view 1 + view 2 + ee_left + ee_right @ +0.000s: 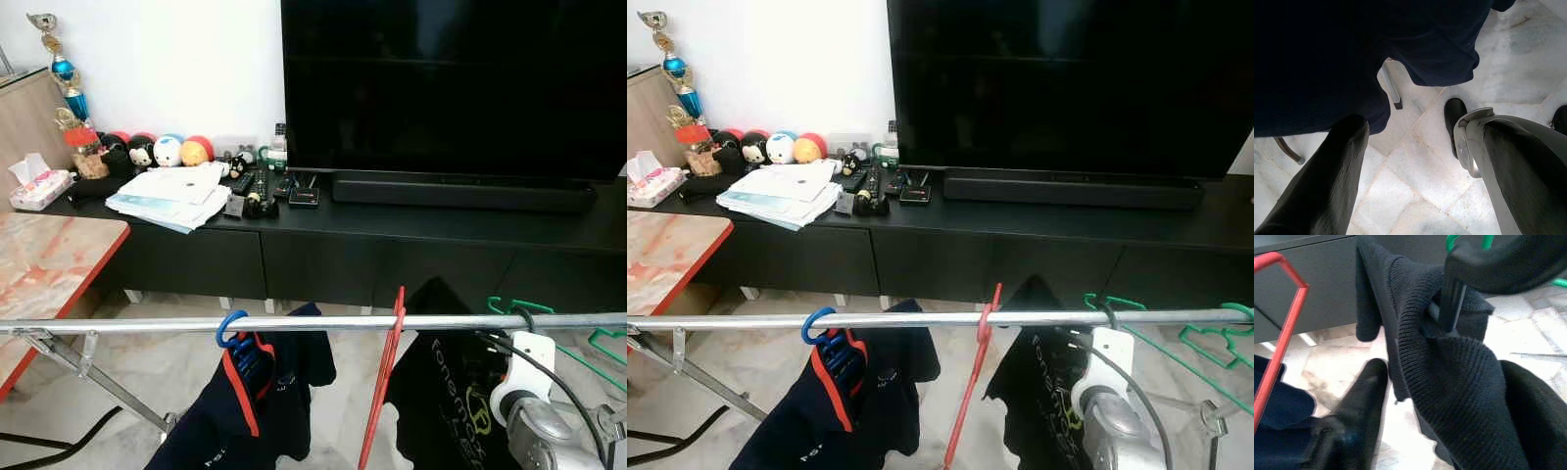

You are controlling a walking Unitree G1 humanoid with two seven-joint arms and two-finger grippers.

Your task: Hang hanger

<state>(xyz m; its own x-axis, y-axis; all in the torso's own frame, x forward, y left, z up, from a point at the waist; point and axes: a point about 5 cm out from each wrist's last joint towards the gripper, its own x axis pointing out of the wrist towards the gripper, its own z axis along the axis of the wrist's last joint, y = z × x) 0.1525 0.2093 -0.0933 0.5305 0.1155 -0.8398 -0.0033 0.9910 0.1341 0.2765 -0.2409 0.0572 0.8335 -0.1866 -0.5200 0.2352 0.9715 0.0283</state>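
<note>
Left eye view: a silver metal drying-rack rail [294, 322] runs side to side across the frame. On it hang a blue plastic hanger with a navy shirt [235, 338], a bare red wire hanger [384, 392], and a black plastic hanger carrying a black printed T-shirt [446, 392], its hook over the rail at [523, 315], beside a green wire hanger [519, 305]. The silver right arm [534, 421] reaches up just under that hook.

Right eye view: same layout; black TV [1068, 88] and cabinet behind.

Left wrist view: left gripper [1415, 166] hangs idle over marble floor [1415, 191], fingers spread, nothing between them.

Right wrist view: right gripper [1440, 396] has its fingers spread around the T-shirt's ribbed collar (not visibly pinching); hook rises above.

Judgement: hook looks seated, so settle the weight, then draw the fingers straight down without snagging knit. Hanger's long axis looks crosswise to the rail, hook pointing up.
</note>
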